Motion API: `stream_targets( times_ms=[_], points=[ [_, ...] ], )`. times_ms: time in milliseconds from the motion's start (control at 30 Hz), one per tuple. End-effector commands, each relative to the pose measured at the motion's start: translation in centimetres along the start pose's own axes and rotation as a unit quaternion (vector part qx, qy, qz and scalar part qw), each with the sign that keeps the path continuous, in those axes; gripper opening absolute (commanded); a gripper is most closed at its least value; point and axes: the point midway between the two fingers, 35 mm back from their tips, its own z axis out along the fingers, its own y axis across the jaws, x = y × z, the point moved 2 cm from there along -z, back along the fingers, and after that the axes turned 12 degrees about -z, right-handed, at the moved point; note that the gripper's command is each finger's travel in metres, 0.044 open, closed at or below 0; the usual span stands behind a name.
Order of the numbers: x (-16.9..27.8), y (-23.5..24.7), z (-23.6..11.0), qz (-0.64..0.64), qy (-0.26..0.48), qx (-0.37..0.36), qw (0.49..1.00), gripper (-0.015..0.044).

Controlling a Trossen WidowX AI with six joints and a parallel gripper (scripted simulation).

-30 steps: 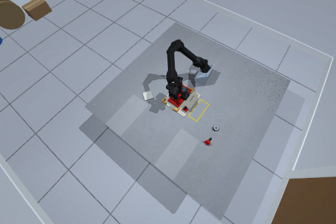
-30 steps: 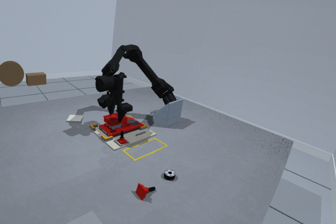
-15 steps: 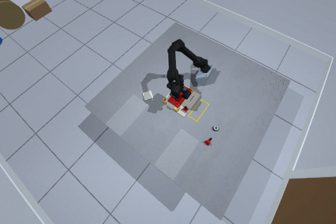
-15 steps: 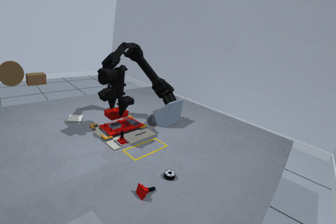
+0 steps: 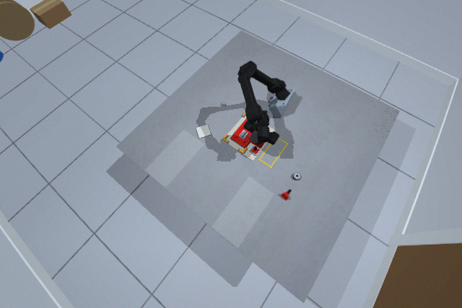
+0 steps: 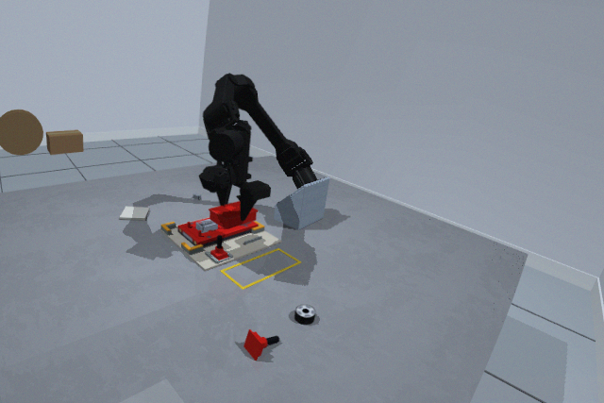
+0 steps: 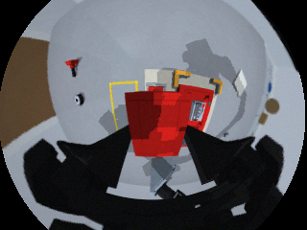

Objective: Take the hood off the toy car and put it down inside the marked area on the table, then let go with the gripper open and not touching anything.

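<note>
The toy car (image 6: 209, 232) (image 5: 238, 136) (image 7: 200, 107) is red with a grey block on top. It sits on a beige base plate (image 6: 246, 244) with orange corners. My gripper (image 6: 235, 207) (image 7: 157, 126) is shut on the red hood (image 6: 228, 214) (image 7: 160, 122), one black finger on each side. The hood sits low over the car's end nearest the arm base; I cannot tell whether it still touches the car. In the top view the arm hides the hood. The marked area is a yellow outline (image 6: 271, 275) (image 5: 279, 155) (image 7: 111, 99) on the table just beside the base plate.
A small red piece with a black peg (image 6: 219, 252) stands on the base plate. A loose black wheel (image 6: 305, 312) (image 5: 296, 174) and a red part with a peg (image 6: 256, 343) (image 5: 286, 195) lie beyond the outline. A white tile (image 6: 134, 213) lies left. The arm's grey base block (image 6: 305, 203) stands behind.
</note>
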Motion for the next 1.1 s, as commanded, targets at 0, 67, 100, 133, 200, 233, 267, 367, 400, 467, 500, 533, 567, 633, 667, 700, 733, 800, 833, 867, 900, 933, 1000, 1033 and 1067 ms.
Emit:
stream_targets(
  times_ms=[0,67,100,133,200,233,267,367,400,467,500,533,567,633,667,700,733,800,833,867,900,933,1000,1033,1067],
  points=[
    [-0.2,2.9,-0.2,0.007,-0.001,-0.002,1.0,0.0],
    [-0.2,4.2,-0.2,0.009,-0.001,-0.001,1.0,0.0],
    [-0.2,4.8,-0.2,0.011,-0.001,-0.001,1.0,0.0],
    [-0.2,5.5,-0.2,0.012,-0.001,0.0,1.0,0.0],
    [-0.1,6.8,-0.2,0.014,0.0,0.001,1.0,0.0],
    [0.0,7.4,-0.1,0.016,0.0,0.002,1.0,0.0],
    [0.0,8.1,-0.1,0.017,0.0,0.003,1.0,0.0],
    [0.3,9.6,0.0,0.02,0.0,0.005,1.0,0.0],
    [0.3,9.7,0.0,0.021,0.0,0.005,1.0,0.0],
    [0.3,9.7,0.0,0.021,0.0,0.005,1.0,0.0],
    [0.3,9.7,0.0,0.021,0.0,0.005,1.0,0.0],
    [0.3,9.7,0.0,0.021,0.0,0.005,1.0,0.0],
    [0.3,9.7,0.1,0.021,0.0,0.005,1.0,0.0],
    [0.3,9.7,0.2,0.021,0.0,0.005,1.0,0.0],
    [0.3,9.7,0.3,0.021,0.0,0.005,1.0,0.0],
    [0.2,9.7,0.4,0.021,0.0,0.005,1.0,0.0],
    [0.2,9.7,0.5,0.021,0.0,0.005,1.0,0.0],
    [0.2,9.7,0.7,0.021,0.0,0.005,1.0,0.0],
    [0.2,9.7,0.8,0.021,0.0,0.005,1.0,0.0],
    [0.2,9.7,0.9,0.021,0.0,0.005,1.0,0.0],
    [0.2,9.7,1.0,0.021,0.0,0.005,1.0,0.0],
    [0.2,9.7,1.1,0.021,0.0,0.005,1.0,0.0],
    [0.2,9.7,1.3,0.021,0.0,0.005,1.0,0.0],
    [0.2,9.7,1.4,0.021,0.0,0.005,1.0,0.0],
    [0.2,9.7,1.5,0.021,0.0,0.005,1.0,0.0]
  ],
)
